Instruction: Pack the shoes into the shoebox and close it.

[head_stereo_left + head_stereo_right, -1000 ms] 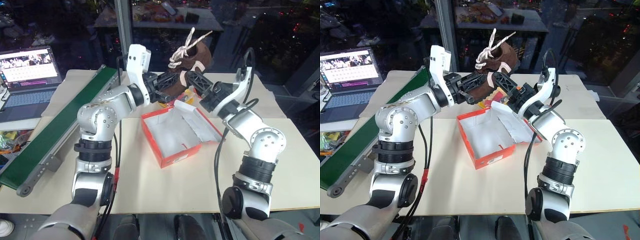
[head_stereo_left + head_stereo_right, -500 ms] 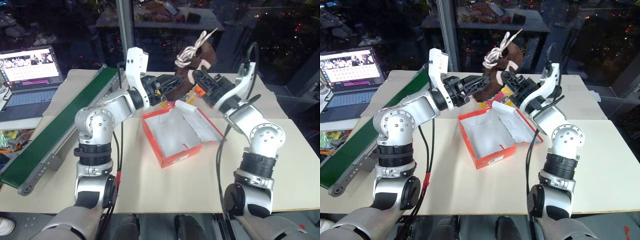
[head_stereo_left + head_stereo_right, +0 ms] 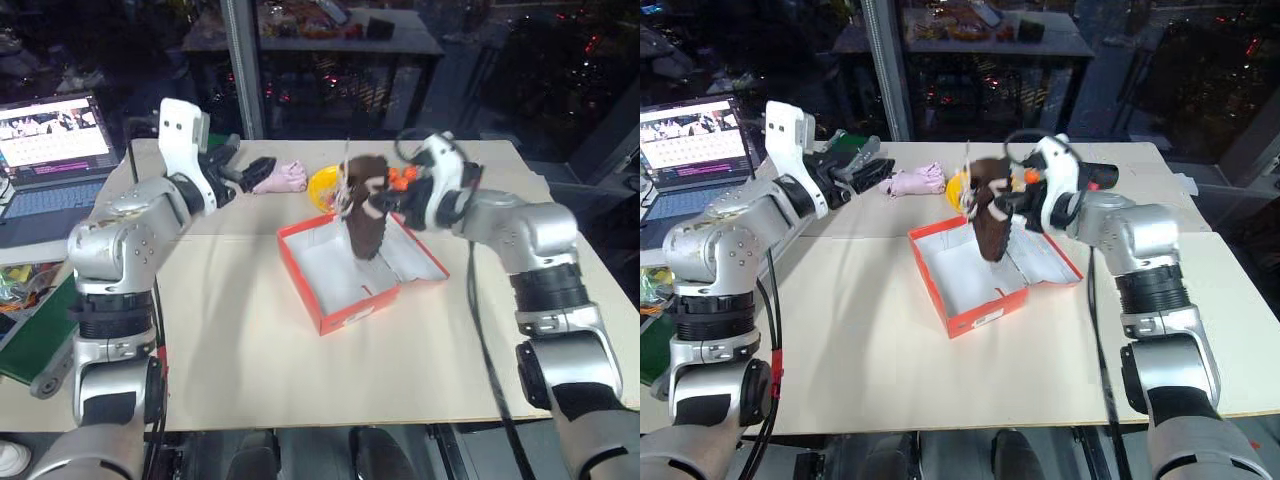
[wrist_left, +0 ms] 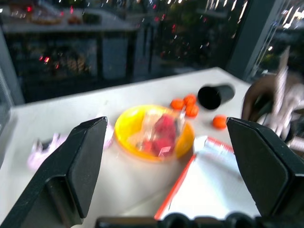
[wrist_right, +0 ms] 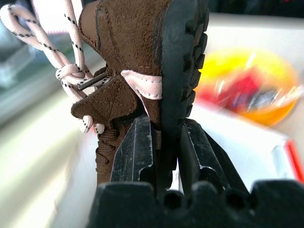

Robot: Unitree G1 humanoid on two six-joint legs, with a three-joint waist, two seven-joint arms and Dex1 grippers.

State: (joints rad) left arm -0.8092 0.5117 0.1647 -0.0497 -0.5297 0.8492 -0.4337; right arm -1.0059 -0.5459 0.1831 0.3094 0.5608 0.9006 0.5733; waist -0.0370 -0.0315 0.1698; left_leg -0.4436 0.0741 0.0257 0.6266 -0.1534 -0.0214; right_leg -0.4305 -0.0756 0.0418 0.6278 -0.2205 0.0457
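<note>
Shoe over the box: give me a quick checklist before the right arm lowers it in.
1. Right gripper clamped on the shoe: ok.
2. Shoe over the open shoebox: ok, toe pointing down.
3. Lid folded back, out of the way: ok.
4. Left gripper open and away from the box: ok.
5. Laces hanging free of the fingers: ok.
6. Second shoe located: cannot tell.
</note>
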